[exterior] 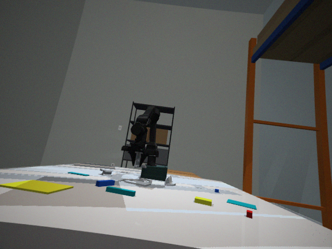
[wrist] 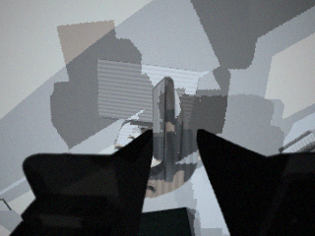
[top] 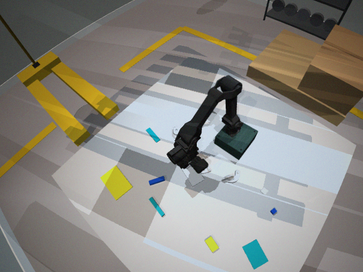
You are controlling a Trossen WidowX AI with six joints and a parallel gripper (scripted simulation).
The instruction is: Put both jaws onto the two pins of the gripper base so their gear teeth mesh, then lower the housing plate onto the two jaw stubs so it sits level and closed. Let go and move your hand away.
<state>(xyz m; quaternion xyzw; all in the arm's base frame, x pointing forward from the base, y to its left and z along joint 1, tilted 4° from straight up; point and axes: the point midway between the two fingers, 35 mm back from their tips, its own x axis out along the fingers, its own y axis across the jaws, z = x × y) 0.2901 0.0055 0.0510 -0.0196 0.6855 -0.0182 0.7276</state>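
Observation:
My gripper (exterior: 137, 164) (wrist: 174, 135) is shut on a pale grey part, which looks like a jaw (exterior: 137, 157) (wrist: 159, 110), held upright above the table. The gripper base (top: 194, 178) (exterior: 143, 182) (wrist: 120, 90), pale with a flat plate, lies on the table below, partly hidden by the hand. A second pale part, apparently the other jaw (top: 232, 177) (exterior: 169, 181), lies to the right of the base in the top view. Another pale part with round features, probably the housing plate (top: 175, 131) (exterior: 106, 172), lies behind the hand on the left. Pins and gear teeth are too small to make out.
A blue bar (top: 156, 180) (exterior: 105, 183), a teal bar (top: 156, 206) (exterior: 120, 191) and a yellow plate (top: 116, 182) (exterior: 36, 186) lie to the left. A yellow block (top: 211, 243) and teal plate (top: 254, 254) lie in front. The arm's dark green pedestal (top: 236, 140) stands behind.

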